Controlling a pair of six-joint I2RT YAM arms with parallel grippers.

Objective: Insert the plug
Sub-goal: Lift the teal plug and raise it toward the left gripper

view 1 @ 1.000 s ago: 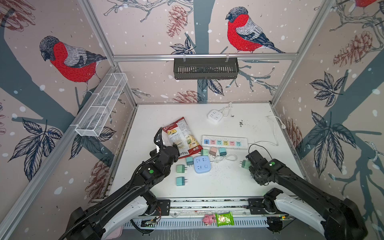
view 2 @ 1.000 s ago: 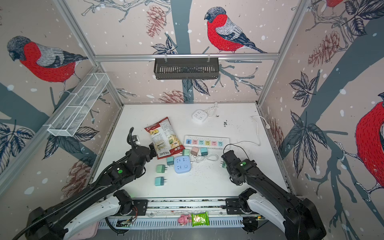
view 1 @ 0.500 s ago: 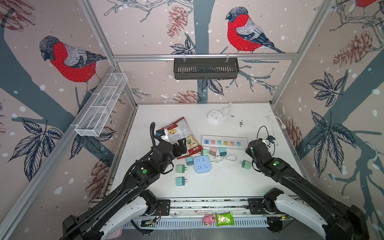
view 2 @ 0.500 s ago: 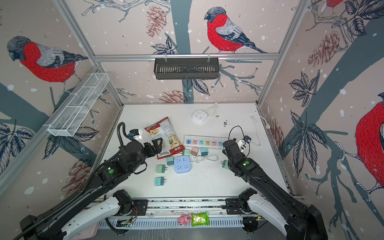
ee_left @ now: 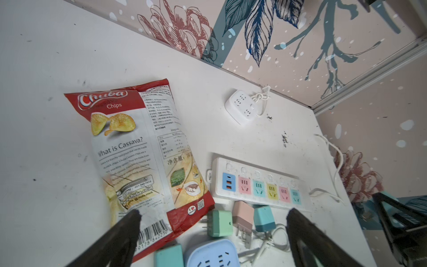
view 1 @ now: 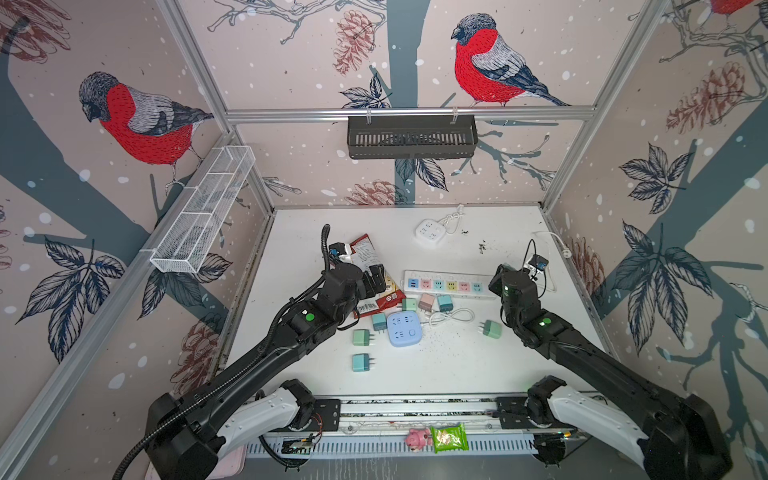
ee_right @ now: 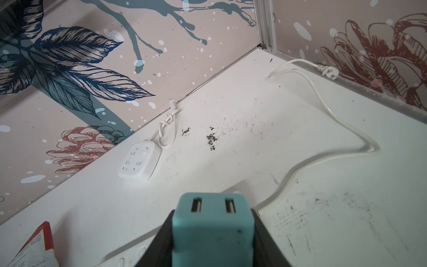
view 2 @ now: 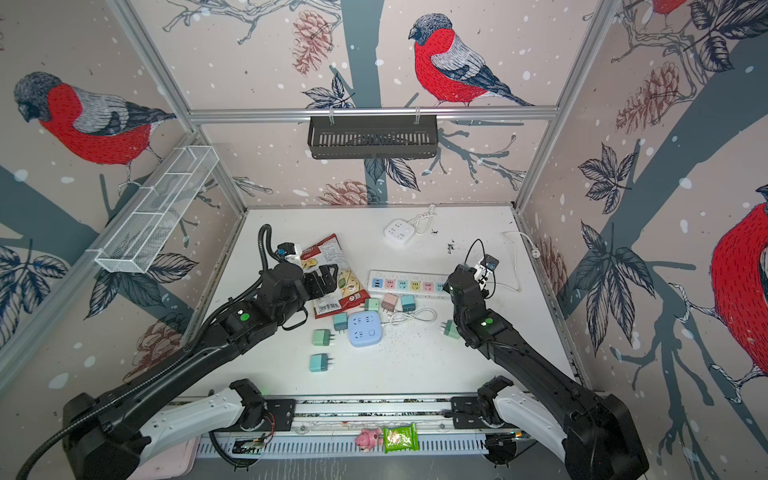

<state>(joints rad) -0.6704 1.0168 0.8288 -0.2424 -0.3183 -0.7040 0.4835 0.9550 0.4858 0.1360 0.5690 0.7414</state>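
teal plug [ee_right: 212,233] gripped inside right end effector [ee_right: 211,219], beside power strip [view 1: 449,284], left end effector [ee_left: 213,213] spread wide

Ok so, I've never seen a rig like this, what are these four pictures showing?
Two black robot arms with two-fingered grippers work on a white table. The wide pictures come from two overhead cameras, the close-ups from wrist cameras. On the table: a red chip bag, a long white power strip with coloured sockets, a blue socket cube, a white socket block and small pastel charger plugs. The left gripper is open and empty; the right gripper clamps a teal charger plug.
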